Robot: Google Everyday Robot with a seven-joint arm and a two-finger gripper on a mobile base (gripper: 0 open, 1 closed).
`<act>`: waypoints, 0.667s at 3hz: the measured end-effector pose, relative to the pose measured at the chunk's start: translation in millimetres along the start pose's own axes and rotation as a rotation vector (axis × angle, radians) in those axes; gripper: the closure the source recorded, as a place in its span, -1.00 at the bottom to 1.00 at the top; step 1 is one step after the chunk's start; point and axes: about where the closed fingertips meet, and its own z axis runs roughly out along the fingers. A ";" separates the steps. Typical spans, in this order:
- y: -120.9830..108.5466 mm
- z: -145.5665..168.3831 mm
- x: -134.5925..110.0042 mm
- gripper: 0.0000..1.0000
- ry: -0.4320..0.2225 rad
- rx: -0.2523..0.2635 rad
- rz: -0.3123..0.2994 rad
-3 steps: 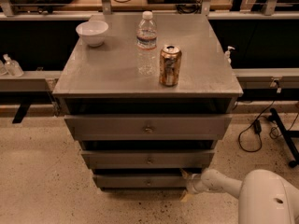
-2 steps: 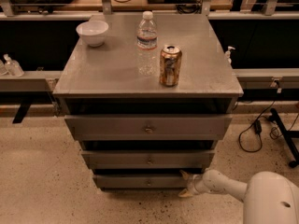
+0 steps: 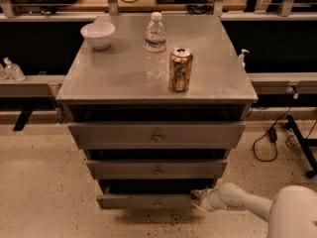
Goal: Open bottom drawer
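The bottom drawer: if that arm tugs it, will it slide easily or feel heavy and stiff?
The bottom drawer looks like rigid grey metal, so it probably won't flex. Its front is the smallest, so it's likely fairly light. The gripper sits at its right end, away from the centre knob; an off-centre pull might make it skew or bind.

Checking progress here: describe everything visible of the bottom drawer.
The bottom drawer is grey metal, the lowest and narrowest of three fronts, with a small round centre knob. It looks level, just above the speckled floor, with a dark gap above its front. The gripper is at its right end as seen, seemingly touching it.
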 end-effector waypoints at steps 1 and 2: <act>-0.7 -2.2 -1.3 1.00 0.000 0.000 0.000; -0.9 -2.9 -1.7 0.70 0.000 0.000 0.000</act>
